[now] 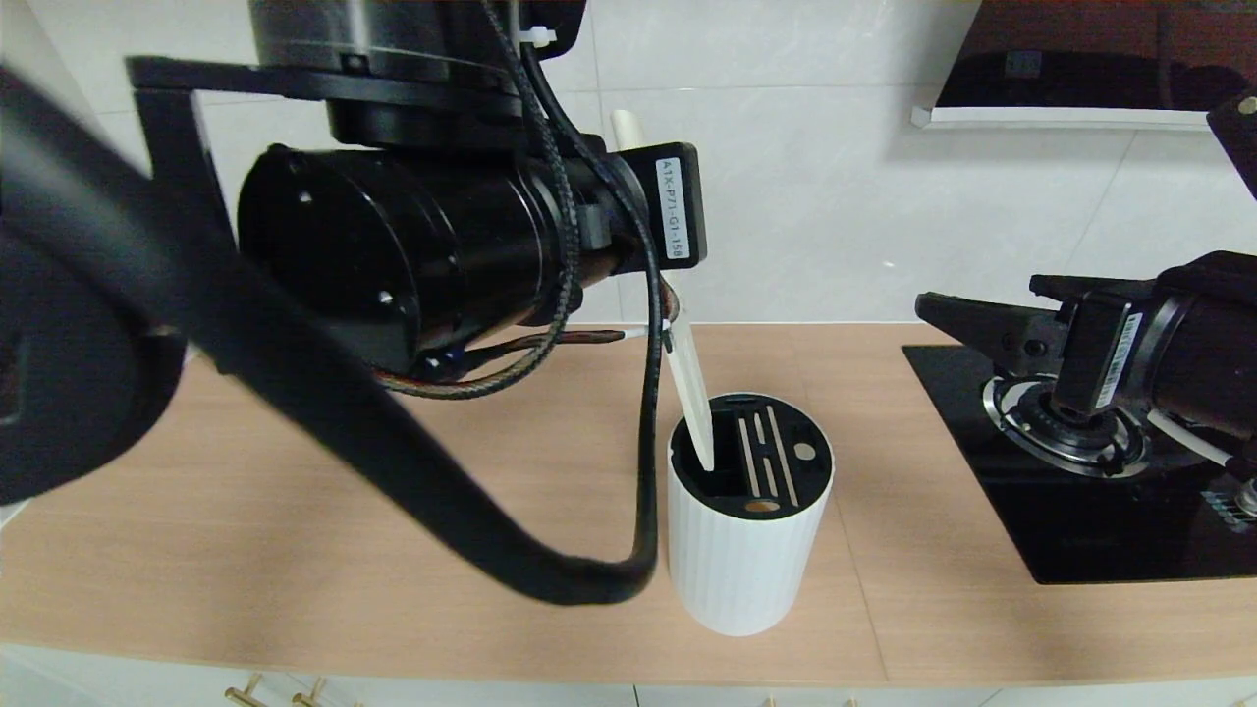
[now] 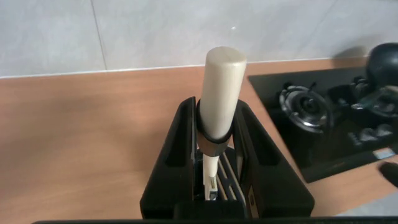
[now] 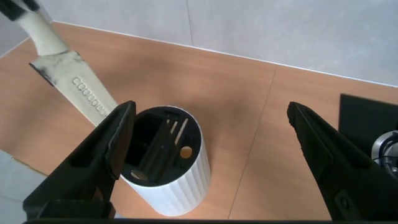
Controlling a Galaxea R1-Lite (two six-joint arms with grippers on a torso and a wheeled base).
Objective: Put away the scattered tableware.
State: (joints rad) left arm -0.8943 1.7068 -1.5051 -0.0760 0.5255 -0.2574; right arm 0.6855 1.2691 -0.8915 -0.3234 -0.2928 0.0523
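Observation:
A knife with a cream handle (image 2: 221, 87) and a white blade (image 1: 691, 388) hangs point down, my left gripper (image 2: 214, 142) shut on its handle. The blade tip sits in the wide slot at the top of a white ribbed cylindrical holder (image 1: 746, 555) on the wooden counter. The right wrist view shows the blade (image 3: 78, 78) slanting down toward the holder (image 3: 169, 180). My right gripper (image 1: 967, 319) hangs open to the right of the holder, over the stove, with nothing between its fingers (image 3: 109, 152).
A black cooktop (image 1: 1080, 530) with a round burner (image 1: 1065, 427) lies at the counter's right. The wooden counter (image 1: 344, 550) stretches left of the holder, backed by a white tiled wall. A range hood (image 1: 1070, 69) hangs upper right.

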